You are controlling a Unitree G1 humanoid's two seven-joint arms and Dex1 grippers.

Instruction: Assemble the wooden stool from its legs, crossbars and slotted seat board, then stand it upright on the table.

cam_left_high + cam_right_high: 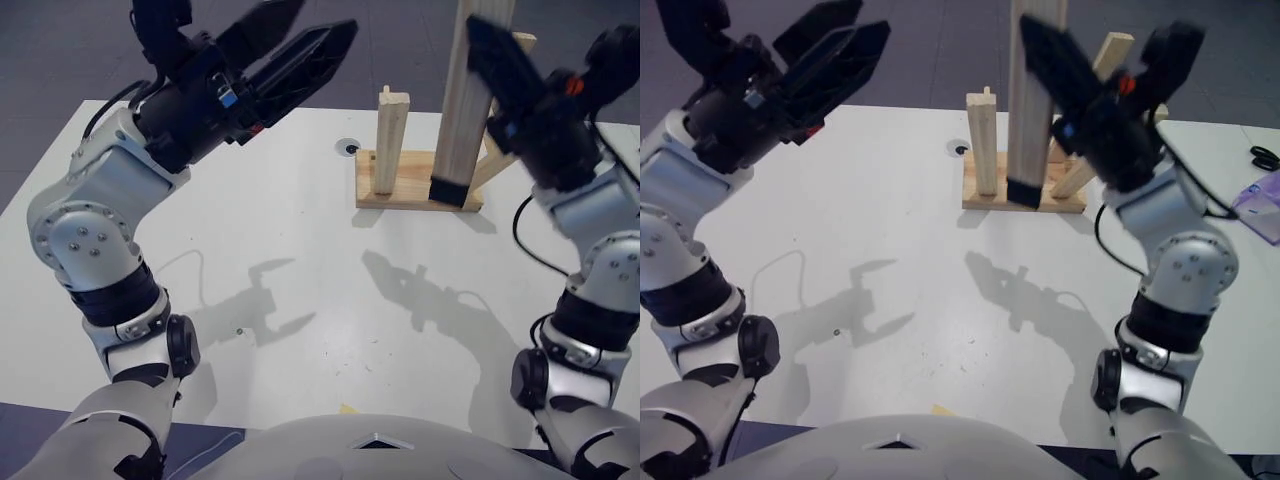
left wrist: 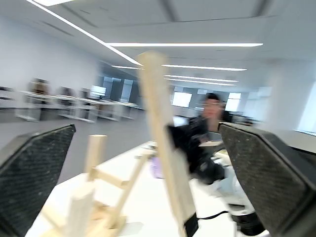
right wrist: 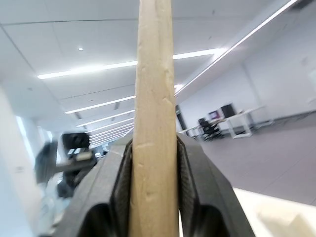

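My right gripper (image 1: 485, 45) is shut on a long wooden leg (image 1: 462, 130), held upright at the back of the table. The leg's black-capped lower end (image 1: 448, 190) hangs clear of the flat seat board (image 1: 415, 197). In the right wrist view the leg (image 3: 154, 123) sits clamped between the pads (image 3: 200, 182). A shorter wooden post (image 1: 391, 140) stands upright on the board's left part. A slanted wooden piece (image 1: 1105, 55) leans behind the held leg. My left gripper (image 1: 320, 20) hangs open and holds nothing, raised high over the table's back left, apart from the wood.
The white table (image 1: 300, 260) has a round cable hole (image 1: 347, 148) just left of the board. A purple object (image 1: 1265, 205) and scissors (image 1: 1262, 157) lie at the far right edge.
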